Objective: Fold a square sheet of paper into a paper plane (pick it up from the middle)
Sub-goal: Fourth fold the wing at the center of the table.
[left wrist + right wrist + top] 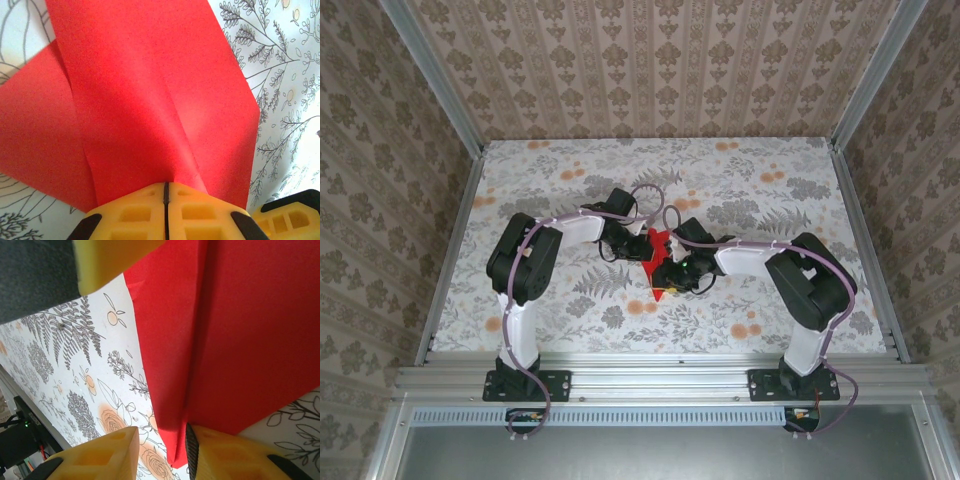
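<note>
Here's the table [770,190], flower-print cloth across the whole middle of the top view, and 2 arms reaching in from the bottom edge. The left arm [525,260] bends in from the left of the frame, the right arm [805,275] from the right, and they meet dead centre.

Between them sits the red sheet of paper [657,268], already partly folded, lying on the cloth. Its long axis runs up and down the frame, with a narrow tip pointing toward the bottom edge.

The left gripper [628,238] is at the paper's upper left. In the left wrist view it is at bottom centre [166,192], its yellow fingers pressed together with only a dark seam between them. The paper [150,100] fans upward out of that seam, so it is clamped on the sheet.

The right gripper [678,268] sits hard against the paper's right side. Its own camera has the gripper [162,440] at the bottom with the fingers apart. The sheet [240,330] extends from the top right, its lower corner dipping into the gap beside the right-hand finger [235,455].

A crease [180,150] runs straight into the left's seam. My read: the sheet lies directly ahead of both hands, the right being the free one, so the next crease looks like its job while the left anchors.
</note>
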### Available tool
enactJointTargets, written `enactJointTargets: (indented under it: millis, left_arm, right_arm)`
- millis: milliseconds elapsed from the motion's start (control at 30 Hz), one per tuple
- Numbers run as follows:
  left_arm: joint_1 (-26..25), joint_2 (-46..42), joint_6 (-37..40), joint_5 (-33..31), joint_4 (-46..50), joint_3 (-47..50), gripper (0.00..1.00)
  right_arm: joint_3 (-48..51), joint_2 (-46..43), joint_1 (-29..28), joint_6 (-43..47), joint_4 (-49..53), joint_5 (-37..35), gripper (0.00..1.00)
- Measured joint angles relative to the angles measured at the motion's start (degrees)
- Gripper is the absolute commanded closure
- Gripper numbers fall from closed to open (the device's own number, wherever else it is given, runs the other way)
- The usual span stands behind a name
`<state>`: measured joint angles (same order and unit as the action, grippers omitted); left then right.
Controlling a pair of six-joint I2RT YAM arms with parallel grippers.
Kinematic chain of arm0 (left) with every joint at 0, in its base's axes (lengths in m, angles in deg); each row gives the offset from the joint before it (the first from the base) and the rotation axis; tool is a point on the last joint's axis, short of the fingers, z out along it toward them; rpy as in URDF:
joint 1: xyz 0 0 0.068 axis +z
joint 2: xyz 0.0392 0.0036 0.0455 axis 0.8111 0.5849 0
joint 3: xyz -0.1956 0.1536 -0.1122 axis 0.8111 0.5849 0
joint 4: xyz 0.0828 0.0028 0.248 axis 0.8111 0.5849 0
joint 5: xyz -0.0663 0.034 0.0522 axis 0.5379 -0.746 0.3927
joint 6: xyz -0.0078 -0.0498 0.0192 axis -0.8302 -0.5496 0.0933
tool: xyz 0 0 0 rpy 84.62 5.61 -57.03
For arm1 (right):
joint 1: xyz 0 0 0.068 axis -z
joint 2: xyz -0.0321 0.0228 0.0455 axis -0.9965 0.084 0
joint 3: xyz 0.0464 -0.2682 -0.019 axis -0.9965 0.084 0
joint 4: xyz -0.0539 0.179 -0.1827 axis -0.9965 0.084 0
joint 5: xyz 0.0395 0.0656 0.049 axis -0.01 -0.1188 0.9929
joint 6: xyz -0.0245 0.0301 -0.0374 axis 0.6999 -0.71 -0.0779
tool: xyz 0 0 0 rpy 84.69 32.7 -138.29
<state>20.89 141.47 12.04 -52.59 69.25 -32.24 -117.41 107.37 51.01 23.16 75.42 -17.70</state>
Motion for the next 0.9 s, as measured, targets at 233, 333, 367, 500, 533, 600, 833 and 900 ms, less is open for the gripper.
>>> enactJointTargets:
  millis: [233,333,367,500,533,600,833,900]
  left_arm:
    - [0.0,0.0,0.02,0.0,0.02,0.0,0.92]
    - [0.0,0.0,0.04,0.0,0.02,0.0,0.92]
    - [0.0,0.0,0.04,0.0,0.02,0.0,0.92]
    - [0.0,0.0,0.17,0.0,0.02,0.0,0.92]
    - [0.02,0.0,0.2,0.0,0.02,0.0,0.92]
    - [0.04,0.0,0.2,0.02,0.02,0.0,0.92]
    - [0.04,0.0,0.22,0.02,0.02,0.0,0.92]
    - [0.04,0.0,0.22,0.02,0.02,0.0,0.92]
  right_arm:
    - [-0.37,0.33,-0.22,-0.02,-0.07,0.39,0.68]
    - [-0.5,0.35,-0.22,-0.02,-0.22,0.63,0.69]
    - [-0.55,0.35,-0.22,-0.02,-0.31,0.68,0.69]
    - [-0.55,0.37,-0.24,-0.07,-0.48,0.87,0.7]
    - [-0.55,0.37,-0.24,-0.07,-0.48,0.87,0.71]
    - [-0.55,0.37,-0.24,-0.07,-0.46,0.87,0.72]
    - [-0.55,0.37,-0.48,-0.2,-0.48,0.85,0.75]
    - [-0.63,0.37,-0.61,-0.22,-0.48,0.87,0.76]
